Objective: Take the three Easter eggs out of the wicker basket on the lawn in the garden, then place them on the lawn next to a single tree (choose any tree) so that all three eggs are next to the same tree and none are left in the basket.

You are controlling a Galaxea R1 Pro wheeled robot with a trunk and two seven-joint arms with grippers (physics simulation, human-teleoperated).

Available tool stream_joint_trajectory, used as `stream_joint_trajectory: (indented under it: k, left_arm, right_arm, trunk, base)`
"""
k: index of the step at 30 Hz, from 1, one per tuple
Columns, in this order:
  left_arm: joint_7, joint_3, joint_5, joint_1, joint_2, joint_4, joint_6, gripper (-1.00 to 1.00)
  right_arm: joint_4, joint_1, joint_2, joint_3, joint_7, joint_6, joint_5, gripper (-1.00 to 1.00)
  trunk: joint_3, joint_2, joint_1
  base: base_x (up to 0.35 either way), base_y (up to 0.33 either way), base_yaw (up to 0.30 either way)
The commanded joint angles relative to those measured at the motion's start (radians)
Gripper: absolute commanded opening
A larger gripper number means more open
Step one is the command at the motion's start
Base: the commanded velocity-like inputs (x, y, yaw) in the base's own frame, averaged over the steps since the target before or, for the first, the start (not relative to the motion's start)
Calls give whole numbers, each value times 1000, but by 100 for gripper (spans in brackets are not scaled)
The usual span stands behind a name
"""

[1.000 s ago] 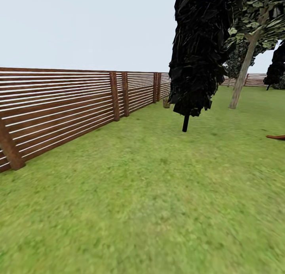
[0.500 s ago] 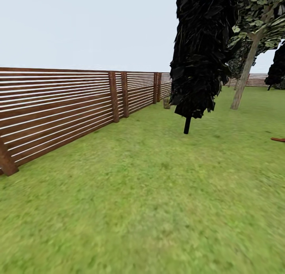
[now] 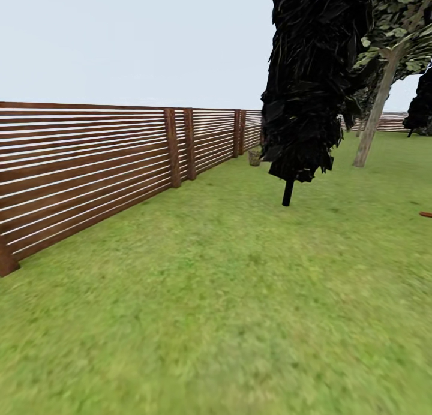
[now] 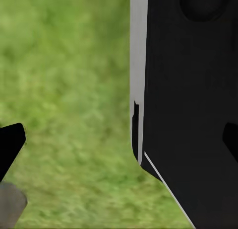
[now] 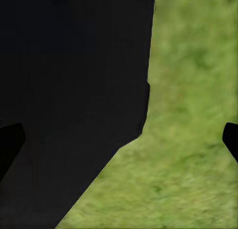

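Since the earlier frames the whole head view has slid: the near fence post has dropped toward the lower left edge, the cypress (image 3: 312,79) sits slightly right of where it was, and the brown sliver at the right edge has nearly left the frame, which reads as the camera and base travelling, not the garden's things moving. Ahead, the lawn (image 3: 228,295) fills the lower two thirds of the frame, the slatted wooden fence (image 3: 90,163) runs along the left toward the centre, and the grey-brown tree (image 3: 375,112) stands at the upper right, beyond and to the right of the cypress. A small greyish-brown object (image 3: 255,156) sits by the fence just left of the cypress trunk; it looks like the wicker basket. The eggs cannot be placed from these pictures, and the basket is still well ahead, so which arm lies nearer to them cannot be told. In the left wrist view the left gripper (image 4: 124,139) points down at grass beside a dark panel of the robot's body (image 4: 193,110); in the right wrist view the right gripper (image 5: 124,139) does the same. Dark fingertips (image 4: 11,142) show at opposite edges of each view, so both sets of jaws look spread wide and empty. I judge the robot is in transit, with the basket not yet reached.
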Motion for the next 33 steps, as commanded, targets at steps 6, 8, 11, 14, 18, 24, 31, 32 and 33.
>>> stream_joint_trajectory:
  k: [6,8,11,14,18,24,31,32,33]
  left_arm:
    - [-1,0,-1,1,0,-1,0,100]
    - [-1,0,-1,1,0,-1,0,100]
    - [-1,0,-1,1,0,-1,0,100]
    - [-1,-1,-1,1,0,-1,0,100]
    - [-1,0,-1,1,0,-1,1,100]
    - [-1,0,-1,1,0,-1,0,100]
    - [-1,0,-1,1,0,-1,0,100]
    - [-1,0,-1,1,0,-2,0,100]
    - [-1,0,-1,1,0,-1,0,100]
  right_arm:
    - [1,0,0,0,1,-2,3,100]
    - [1,0,0,0,1,-2,3,100]
    - [1,0,0,0,1,-2,3,100]
    - [1,0,0,0,2,-2,4,100]
    - [1,0,0,1,2,-2,4,100]
    - [1,0,0,1,3,-2,5,100]
    - [1,0,0,1,3,-2,5,100]
    - [1,0,0,1,3,-2,5,100]
    - [1,0,0,1,3,-2,5,100]
  trunk:
    - [0,0,1]
    - [0,0,1]
    - [0,0,1]
    - [0,0,1]
    - [0,0,1]
    - [2,0,1]
    - [4,0,1]
    - [4,0,1]
    - [4,0,1]
  base:
    - [212,271,0]
    - [198,284,0]
    - [196,285,0]
    - [199,286,-5]
    - [208,286,-89]
    - [217,282,-257]
    - [223,277,-286]
    - [231,273,-286]
    - [233,271,-280]
